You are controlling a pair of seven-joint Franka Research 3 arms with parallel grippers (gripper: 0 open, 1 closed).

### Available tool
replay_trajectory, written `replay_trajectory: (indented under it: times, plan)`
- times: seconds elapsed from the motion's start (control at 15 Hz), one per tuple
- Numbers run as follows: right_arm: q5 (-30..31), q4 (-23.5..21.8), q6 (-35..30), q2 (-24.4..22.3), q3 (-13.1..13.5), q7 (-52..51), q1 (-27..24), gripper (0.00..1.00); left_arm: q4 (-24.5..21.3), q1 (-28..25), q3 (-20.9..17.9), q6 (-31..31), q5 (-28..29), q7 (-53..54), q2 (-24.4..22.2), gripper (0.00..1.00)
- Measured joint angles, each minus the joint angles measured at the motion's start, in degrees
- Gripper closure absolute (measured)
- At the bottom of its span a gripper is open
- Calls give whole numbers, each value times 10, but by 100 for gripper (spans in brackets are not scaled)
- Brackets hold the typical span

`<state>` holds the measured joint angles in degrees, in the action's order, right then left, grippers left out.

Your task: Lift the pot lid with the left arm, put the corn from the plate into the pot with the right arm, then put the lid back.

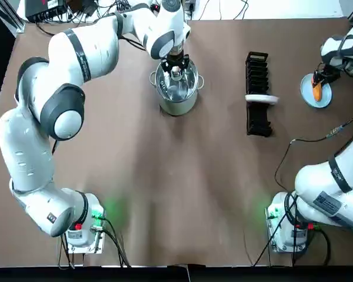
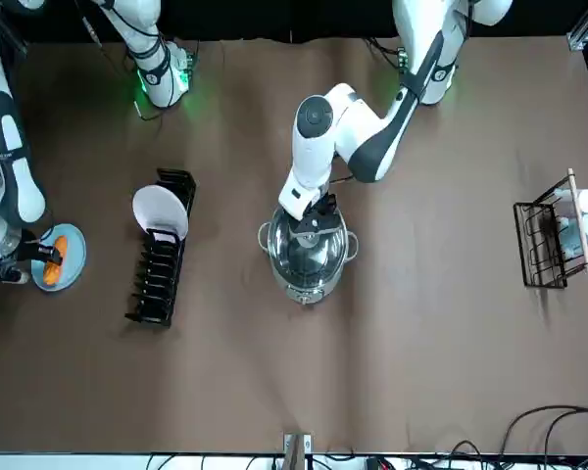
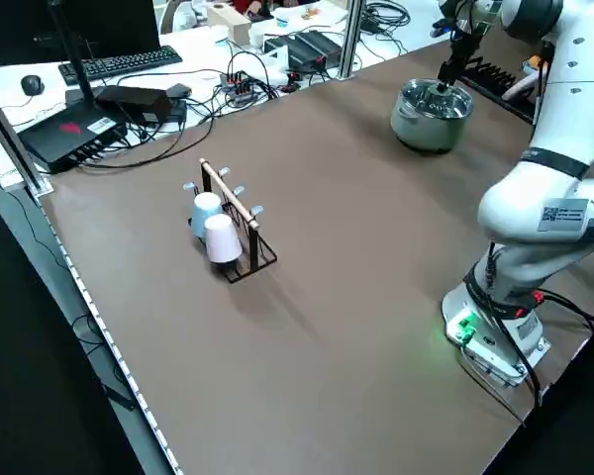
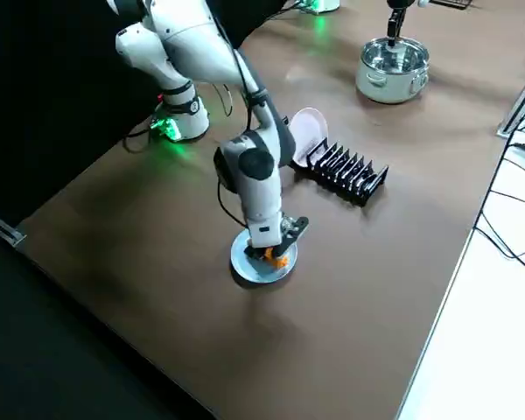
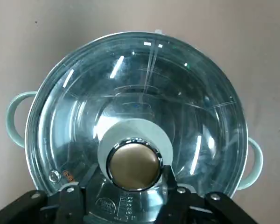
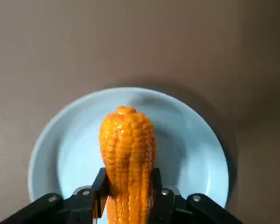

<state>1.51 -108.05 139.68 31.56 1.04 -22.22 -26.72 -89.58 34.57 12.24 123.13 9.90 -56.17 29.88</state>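
Note:
A steel pot (image 1: 177, 101) stands at the far middle of the table with its glass lid (image 1: 176, 82) over it. My left gripper (image 1: 176, 66) is directly above, shut on the lid's round metal knob (image 5: 133, 163); the lid (image 5: 177, 102) covers the pot's mouth, and I cannot tell whether it is raised off the rim. At the far right an orange corn cob (image 1: 317, 90) lies on a light blue plate (image 1: 315, 101). My right gripper (image 1: 319, 79) is down on it, its fingers (image 6: 100, 186) pressed against both sides of the corn (image 6: 128, 149).
A black dish rack (image 1: 257, 94) holding one white plate (image 1: 262, 99) stands between pot and blue plate. A wire rack with cups (image 2: 554, 230) sits on my far left side. A cable (image 1: 306, 141) trails over the table near the right arm's base.

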Motion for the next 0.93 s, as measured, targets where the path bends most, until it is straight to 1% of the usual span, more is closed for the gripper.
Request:
replay_trajectory:
  times: [0.07,0.2,0.4,0.53,0.73,0.87,0.93]
  plan:
    - [0,10,-20,-9,-1,0,10,60,0,0,0,0,0,0,0,38]
    - [-1,27,-70,-43,-3,0,41,60,0,0,0,0,0,0,0,38]
    - [-4,49,-171,-109,-6,7,99,60,0,0,-1,4,0,0,2,38]
    - [-5,68,-238,-141,-7,31,139,60,0,0,-2,8,0,0,5,38]
    - [-6,110,-327,-161,-8,93,206,60,0,0,-3,10,0,0,6,38]
    - [-8,140,-366,-162,-9,133,250,60,0,0,-3,12,0,0,6,41]
    - [-18,149,-374,-162,-9,145,268,60,0,0,-3,13,0,0,6,45]
